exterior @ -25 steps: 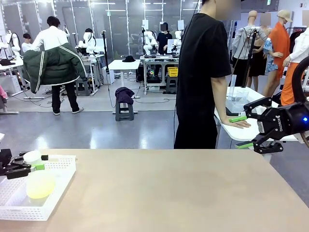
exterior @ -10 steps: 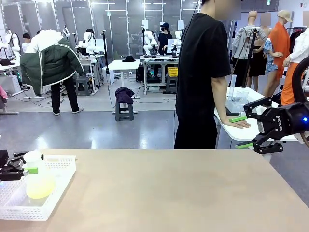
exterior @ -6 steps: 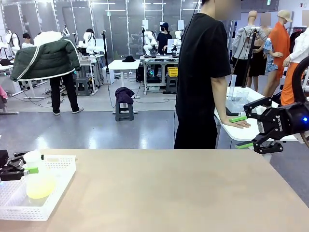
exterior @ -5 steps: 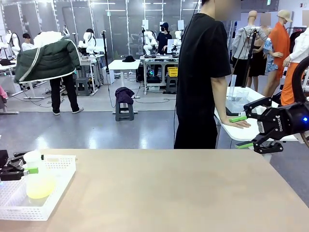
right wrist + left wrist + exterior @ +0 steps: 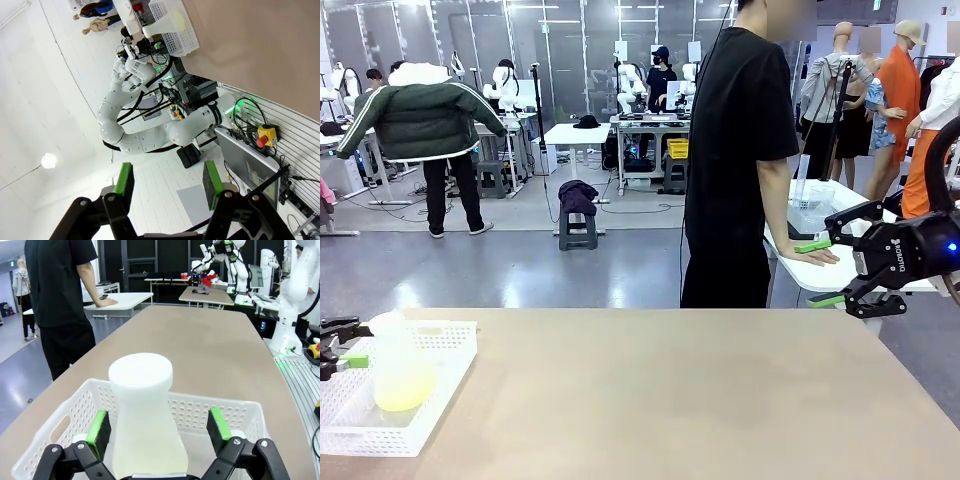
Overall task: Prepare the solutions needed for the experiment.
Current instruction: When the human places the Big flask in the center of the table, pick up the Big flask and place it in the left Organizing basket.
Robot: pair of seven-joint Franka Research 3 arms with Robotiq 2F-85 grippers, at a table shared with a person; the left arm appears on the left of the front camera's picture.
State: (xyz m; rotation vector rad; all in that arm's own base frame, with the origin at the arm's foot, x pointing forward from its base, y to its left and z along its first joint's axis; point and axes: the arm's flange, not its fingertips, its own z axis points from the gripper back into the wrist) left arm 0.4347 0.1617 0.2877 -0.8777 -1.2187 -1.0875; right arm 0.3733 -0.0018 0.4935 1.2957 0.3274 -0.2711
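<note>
Standing upright in the white basket [image 5: 210, 412], the flask [image 5: 142, 425] of yellow-green solution [image 5: 402, 390] sits between the left gripper [image 5: 162, 427]'s open, untouching fingers, while the right gripper [image 5: 832, 272] hangs open well apart.

Looks to me like large robotics lab hall: rows of workstation tables [image 5: 575, 133] with white arms [image 5: 506, 85], cabling, monitors [image 5: 248, 165], emergency-stop button [image 5: 263, 136], grey floor [image 5: 520, 265], people working in background.

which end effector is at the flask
The left end effector, its open fingers on either side of the flask in the basket. The right end effector hangs far off.
</note>
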